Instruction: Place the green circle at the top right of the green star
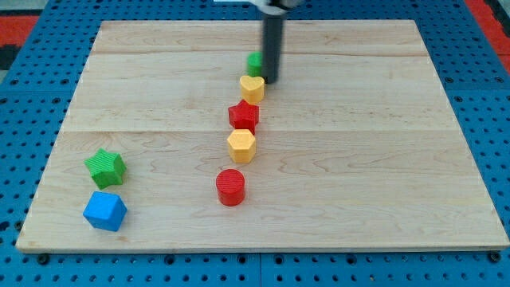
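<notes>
Tip: your rod ends at my tip, right up against the green circle, sitting at about its 4 o'clock.
Hand: you've got no hand on this rig, just the bare rod, so nothing's gripped or held.
Green circle: near the top middle of the tabletop, partly hidden behind the rod, just above the yellow heart.
Green star: way off at about 7 o'clock from the circle, near the view's left edge.
Blue block: just below the star, at its 6 o'clock.
Middle column: heart, then red star, yellow hexagon, red cylinder, running down toward 6 o'clock.
</notes>
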